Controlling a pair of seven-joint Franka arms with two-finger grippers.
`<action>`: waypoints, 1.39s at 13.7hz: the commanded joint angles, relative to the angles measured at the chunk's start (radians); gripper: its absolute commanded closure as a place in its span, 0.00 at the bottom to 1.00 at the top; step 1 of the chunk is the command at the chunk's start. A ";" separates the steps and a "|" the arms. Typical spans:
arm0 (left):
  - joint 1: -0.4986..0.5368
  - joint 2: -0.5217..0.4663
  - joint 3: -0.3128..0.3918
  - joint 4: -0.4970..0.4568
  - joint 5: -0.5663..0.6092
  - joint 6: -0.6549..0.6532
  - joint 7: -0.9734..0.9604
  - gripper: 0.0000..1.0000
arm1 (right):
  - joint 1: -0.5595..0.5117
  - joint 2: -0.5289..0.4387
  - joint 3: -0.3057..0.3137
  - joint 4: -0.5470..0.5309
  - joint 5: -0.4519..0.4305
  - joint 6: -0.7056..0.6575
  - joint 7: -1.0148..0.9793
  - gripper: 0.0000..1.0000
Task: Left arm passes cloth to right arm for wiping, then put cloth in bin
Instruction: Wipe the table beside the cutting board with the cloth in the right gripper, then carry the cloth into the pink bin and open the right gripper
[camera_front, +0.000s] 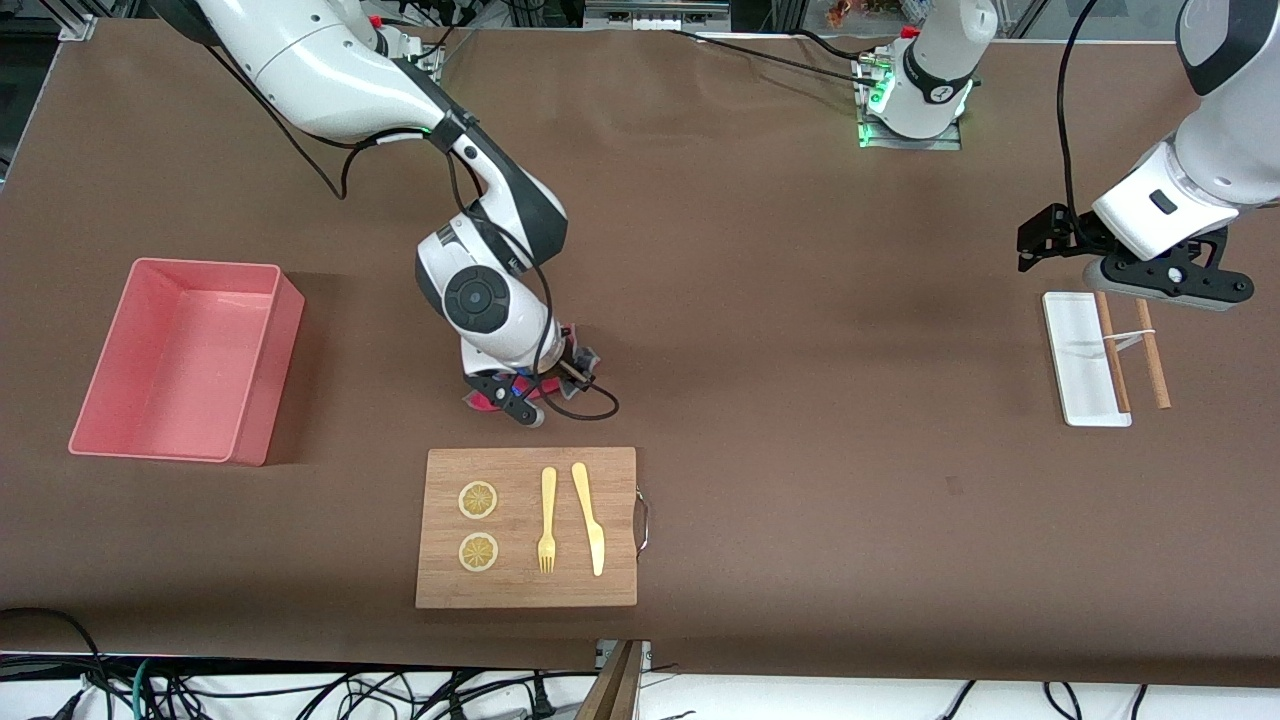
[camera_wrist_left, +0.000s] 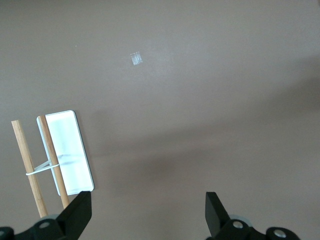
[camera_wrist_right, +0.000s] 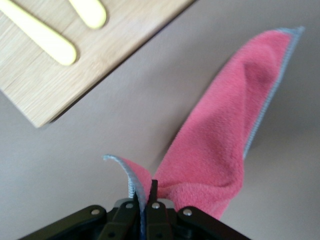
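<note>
Right arm's black gripper was closed on edge of floppy magenta-pink cloth with grey border, cloth trailing on brown table just beside wooden cutting board. Salmon-pink plastic bin stood toward right arm's end. Left arm's grey-bar gripper waited with fingers wide apart, holding nothing, over small white tray.

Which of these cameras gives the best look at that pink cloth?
The right wrist view: the cloth fills it, pinched in the right gripper. In the front view only a pink sliver peeks out under that gripper. The left wrist view shows none of it.
</note>
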 joint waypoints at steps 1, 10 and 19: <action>-0.003 -0.009 -0.003 -0.004 -0.019 -0.002 -0.008 0.00 | -0.013 -0.009 0.020 0.000 0.000 -0.006 0.045 1.00; -0.005 -0.009 -0.024 -0.003 -0.019 -0.002 -0.008 0.00 | -0.140 -0.121 -0.121 -0.012 -0.013 -0.475 -0.622 1.00; -0.005 -0.009 -0.024 -0.004 -0.019 -0.002 -0.008 0.00 | -0.252 -0.311 -0.249 -0.008 -0.011 -0.630 -1.004 1.00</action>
